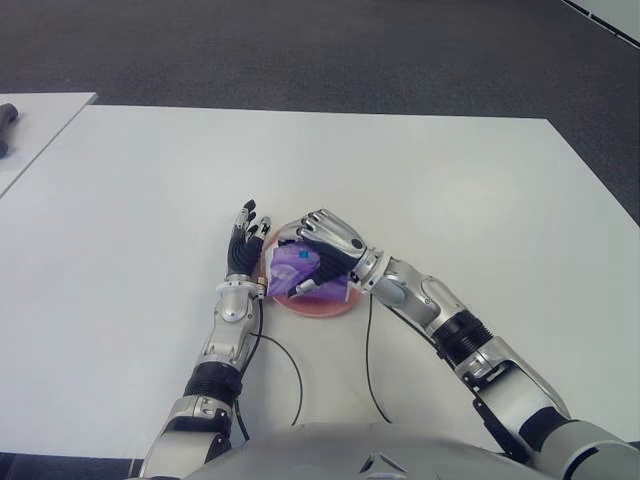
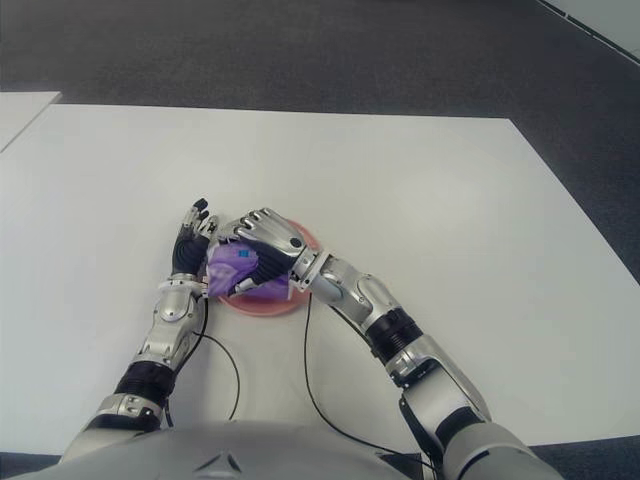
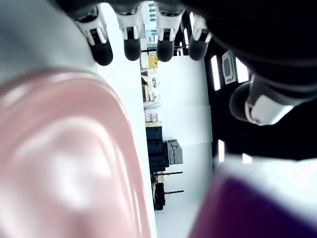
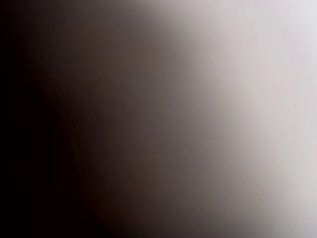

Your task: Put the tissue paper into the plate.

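- At the near middle of the white table (image 1: 420, 180), right in front of your robot's torso, you have one pink plate (image 1: 330, 303), round and shallow, with most of its surface covered.
- You are looking at one tissue paper (image 1: 293, 265): a purple packet with a glossy wrapper, a small blue mark on its upper face and a pale strip along its lower edge.
- The packet sits over the plate's left part; you cannot tell whether it touches the plate.
- Your right hand (image 1: 330, 245) arches over the packet from the far right side, its silver and black fingers curled around the top of it, so it is grasping the tissue paper.
- The right wrist view gives you only a dark-to-pale blur, so the grip reads from the eye views alone.
- Your left hand (image 1: 243, 252) stands just beside the plate's left rim, palm turned toward the packet, fingers straight and relaxed, holding nothing.
- In the left wrist view you see four black fingertips (image 3: 132, 45) extended, the pink rim very close to the camera, and a purple corner of the packet.
- Two thin black cables (image 1: 368, 365) trail across the table from the wrists toward the torso.
- At the far left you have one second white table (image 1: 40, 120), with one dark object (image 1: 6, 122) at its edge, too cut off to identify.
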